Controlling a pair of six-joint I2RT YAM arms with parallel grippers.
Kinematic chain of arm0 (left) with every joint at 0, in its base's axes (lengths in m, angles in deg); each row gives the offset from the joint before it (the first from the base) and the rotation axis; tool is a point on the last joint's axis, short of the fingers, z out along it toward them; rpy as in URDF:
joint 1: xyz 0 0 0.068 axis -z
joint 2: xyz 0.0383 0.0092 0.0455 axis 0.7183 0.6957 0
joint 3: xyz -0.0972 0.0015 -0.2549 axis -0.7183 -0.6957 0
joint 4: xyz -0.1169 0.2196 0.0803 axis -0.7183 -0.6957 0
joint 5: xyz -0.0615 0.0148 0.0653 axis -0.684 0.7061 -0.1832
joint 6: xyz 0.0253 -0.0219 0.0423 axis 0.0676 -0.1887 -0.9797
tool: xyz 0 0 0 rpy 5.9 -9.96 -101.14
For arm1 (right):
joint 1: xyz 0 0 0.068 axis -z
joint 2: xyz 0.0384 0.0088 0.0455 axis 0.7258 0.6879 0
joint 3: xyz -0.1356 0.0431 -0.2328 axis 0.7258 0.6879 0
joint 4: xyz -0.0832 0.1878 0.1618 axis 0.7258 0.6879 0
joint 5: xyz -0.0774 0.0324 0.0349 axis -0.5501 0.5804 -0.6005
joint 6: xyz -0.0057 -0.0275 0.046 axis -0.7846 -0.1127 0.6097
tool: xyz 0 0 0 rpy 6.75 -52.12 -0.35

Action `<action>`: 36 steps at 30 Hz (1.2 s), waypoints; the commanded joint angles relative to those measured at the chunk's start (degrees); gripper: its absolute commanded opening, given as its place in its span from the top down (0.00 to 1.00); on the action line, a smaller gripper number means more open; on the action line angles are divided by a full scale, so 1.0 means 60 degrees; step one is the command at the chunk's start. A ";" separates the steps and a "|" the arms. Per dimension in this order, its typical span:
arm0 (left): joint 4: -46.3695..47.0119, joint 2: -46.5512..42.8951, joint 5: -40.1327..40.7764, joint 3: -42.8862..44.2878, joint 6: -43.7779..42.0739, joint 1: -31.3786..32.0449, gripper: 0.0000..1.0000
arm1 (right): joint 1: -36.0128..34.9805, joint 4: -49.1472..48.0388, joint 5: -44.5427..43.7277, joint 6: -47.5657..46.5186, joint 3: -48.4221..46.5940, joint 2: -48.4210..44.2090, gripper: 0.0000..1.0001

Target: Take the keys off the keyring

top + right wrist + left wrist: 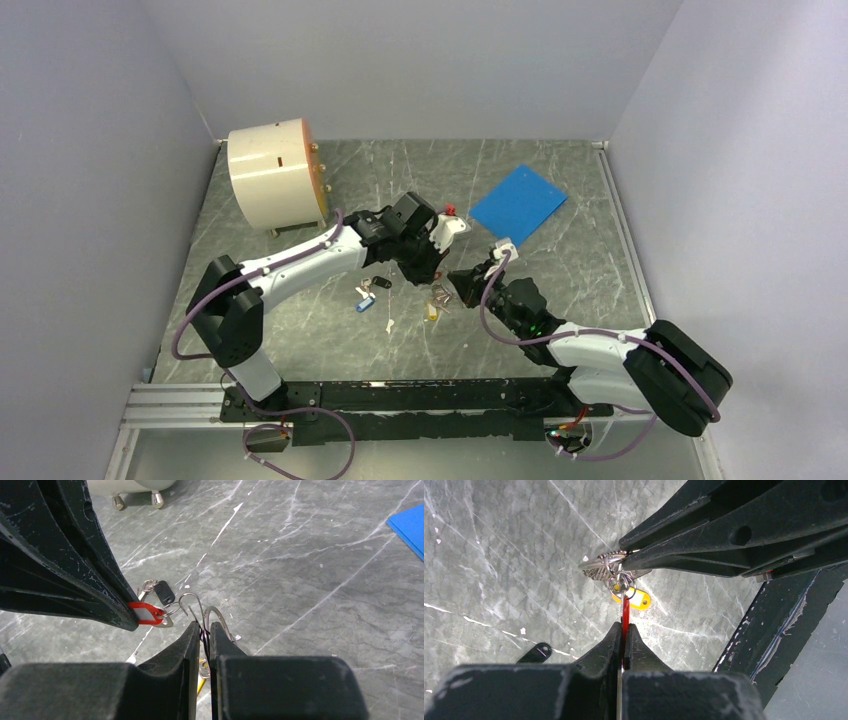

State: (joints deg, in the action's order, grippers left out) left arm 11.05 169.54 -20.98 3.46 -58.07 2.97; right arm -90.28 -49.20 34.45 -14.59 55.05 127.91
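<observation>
In the left wrist view my left gripper (624, 626) is shut on the edge of the red key tag (625, 611). The tag hangs from small loops on the silvery keyring (600, 566). An orange-yellow key tag (638, 600) dangles just behind them. The right gripper's fingers (684, 540) come in from the upper right and pinch the ring. In the right wrist view my right gripper (205, 626) is shut on the keyring's wire (192, 600). There the red tag (145, 613) is clamped by the left gripper's fingertips (120, 617). Both grippers meet mid-table above the key bunch (437, 298).
A black tag (164, 592) and a blue-tagged key (365, 303) lie loose on the grey marbled table (300, 320), left of the grippers. A cream cylinder on small feet (272, 175) stands at the back left. A blue sheet (518, 203) lies at the back right.
</observation>
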 commanded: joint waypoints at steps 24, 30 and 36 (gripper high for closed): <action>-0.1243 0.0662 -0.0233 0.0218 0.0209 0.0423 0.97 | 0.0837 -0.1534 -0.0767 0.0618 0.0494 -0.0536 1.00; -0.1186 0.0817 -0.0283 0.0248 0.0318 0.0533 0.98 | 0.1125 -0.1873 -0.0583 0.0978 0.0730 -0.0622 1.00; -0.1041 0.0876 -0.0021 0.0261 0.0526 0.0590 0.97 | 0.1204 -0.2369 -0.0182 0.0996 0.0856 -0.0607 1.00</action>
State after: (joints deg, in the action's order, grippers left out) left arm 13.45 174.09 -20.67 5.06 -56.63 5.46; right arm -85.28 -52.81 38.49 -9.26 60.42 125.44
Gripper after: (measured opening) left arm 0.043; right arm 0.129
